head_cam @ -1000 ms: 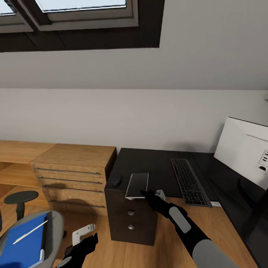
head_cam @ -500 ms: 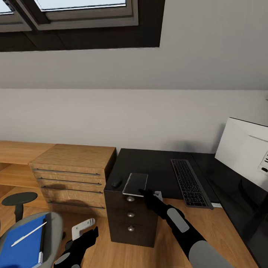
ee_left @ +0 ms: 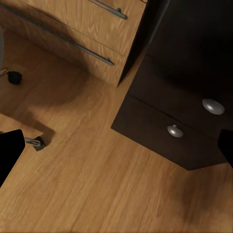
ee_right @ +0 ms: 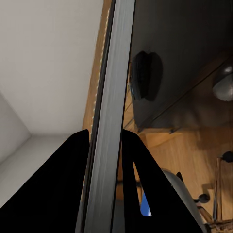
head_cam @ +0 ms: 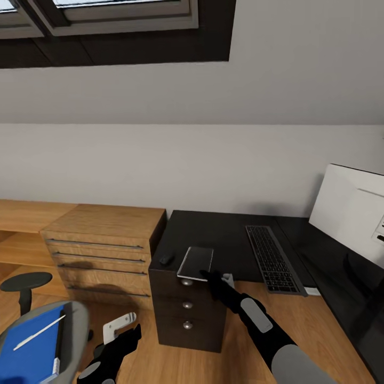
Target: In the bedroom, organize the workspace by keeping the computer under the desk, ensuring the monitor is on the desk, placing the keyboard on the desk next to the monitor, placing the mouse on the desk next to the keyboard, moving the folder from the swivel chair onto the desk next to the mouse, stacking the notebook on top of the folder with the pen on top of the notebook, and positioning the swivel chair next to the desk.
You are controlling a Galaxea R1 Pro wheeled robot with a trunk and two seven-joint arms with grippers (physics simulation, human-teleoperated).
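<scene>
Right gripper (head_cam: 209, 276): we clamp the notebook (head_cam: 196, 263) over the desk (head_cam: 224, 234) corner, beside the mouse (head_cam: 166, 259). Left gripper (head_cam: 120, 330): apart, empty. Done: keyboard (head_cam: 272, 257), monitor (head_cam: 354, 208) placed. Outstanding: folder (head_cam: 29, 352) and pen (head_cam: 38, 333) on swivel chair (head_cam: 74, 330).

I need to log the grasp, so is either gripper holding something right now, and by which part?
The right gripper pinches the notebook by its near edge, over the desk corner. The left gripper is open and holds nothing.

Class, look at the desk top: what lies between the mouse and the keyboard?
In the head view, the grey notebook lies between the mouse and the keyboard, held at its near edge by the right pincer.
</scene>
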